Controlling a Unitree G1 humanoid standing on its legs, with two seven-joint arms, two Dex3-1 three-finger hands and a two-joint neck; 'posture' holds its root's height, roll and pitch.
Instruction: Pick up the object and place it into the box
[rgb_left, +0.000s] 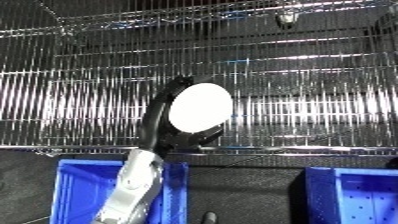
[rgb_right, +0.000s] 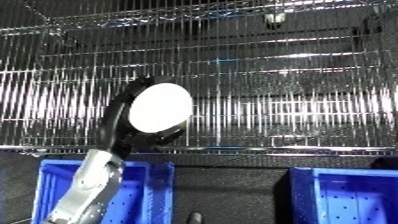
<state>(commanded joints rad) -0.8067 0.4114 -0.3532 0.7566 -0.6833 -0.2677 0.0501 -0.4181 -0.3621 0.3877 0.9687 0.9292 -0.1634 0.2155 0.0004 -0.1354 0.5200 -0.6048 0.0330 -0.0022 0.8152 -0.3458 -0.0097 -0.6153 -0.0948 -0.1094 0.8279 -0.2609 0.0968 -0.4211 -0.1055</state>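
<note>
A white oval object (rgb_left: 200, 107), smooth and glaringly bright, is held up in front of a wire shelf (rgb_left: 293, 75), at about the middle of the shelf's front edge in the left eye view. The left hand (rgb_left: 164, 131) has its black fingers and thumb curled round the object's left side and underside, so the object sits cupped in the hand, clear of the shelf wires. The silver forearm rises from the lower edge of the view and crosses over a blue bin (rgb_left: 75, 190) that stands below the shelf's front edge on the left. A second blue bin (rgb_right: 355, 197) stands to the right, cut off by the right and lower edges; its inner wall shows rows of small holes.

The shelf is chrome wire, its closely set rods running front to back and throwing strong reflections. Further wire levels show behind and above it. The floor between the bins is dark.

What the object actually is cannot be told, since its surface is washed out. The right hand shows in neither view.
</note>
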